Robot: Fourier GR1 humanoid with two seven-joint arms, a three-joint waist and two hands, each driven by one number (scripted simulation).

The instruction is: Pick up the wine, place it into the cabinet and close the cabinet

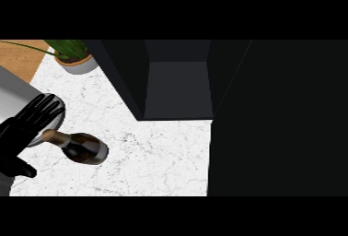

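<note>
One wine bottle on the table, my left robot hand beside it

My left robot hand (26,126) sits at the view's left edge, fingers straight and spread, holding nothing, just beside the cork end of the single wine bottle (80,146): dark glass, rounded, with a tan top. It stands on the white speckled marble table (156,156), with bare room to its right up to the dark cabinet (178,87), whose one boxy compartment gapes open. One potted plant (73,57) in a grey pot occupies the far corner, well apart. My right robot hand doesn't show.
</note>
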